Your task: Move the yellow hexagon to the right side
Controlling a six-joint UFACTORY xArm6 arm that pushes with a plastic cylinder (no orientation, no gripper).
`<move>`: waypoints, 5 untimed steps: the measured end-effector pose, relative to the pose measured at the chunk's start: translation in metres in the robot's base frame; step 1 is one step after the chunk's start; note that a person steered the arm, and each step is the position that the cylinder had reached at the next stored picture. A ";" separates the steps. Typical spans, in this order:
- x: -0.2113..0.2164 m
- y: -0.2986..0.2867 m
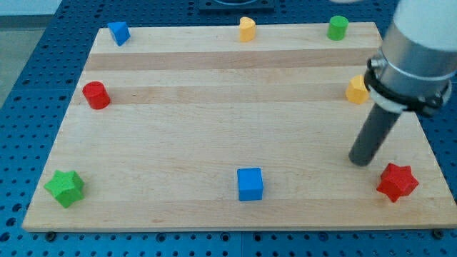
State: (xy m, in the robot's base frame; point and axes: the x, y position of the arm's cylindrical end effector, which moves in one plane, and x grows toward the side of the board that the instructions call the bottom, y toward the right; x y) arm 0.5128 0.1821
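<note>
The small yellow hexagonal block (356,91) sits near the right edge of the pale wooden board (214,135), partly hidden behind the arm's grey cylindrical body (418,43), so its full outline cannot be made out. Taking that block as the landmark: my tip (362,160), the lower end of the straight dark rod, rests on the board below it toward the view's bottom, clearly apart and touching nothing. There are no fingers on this arm, so nothing opens, closes or is held; the rod is bare.

Judging by position, the block already lies on the right side, but the push has yet to begin. It calls for bringing the tip round to the block's left and nudging gently rightward, stopping before the board's edge.

Further below the landmark, past the tip, lies 1 red star-shaped block (396,182). Above it toward the view's top stands 1 green cylindrical block (338,28). A 2nd yellow block (247,29), rounded on top, sits up and to the left.
</note>
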 end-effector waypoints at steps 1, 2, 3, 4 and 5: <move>-0.014 0.006; -0.027 -0.019; -0.077 -0.041; -0.102 -0.041; -0.117 -0.041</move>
State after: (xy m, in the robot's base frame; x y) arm 0.3962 0.1413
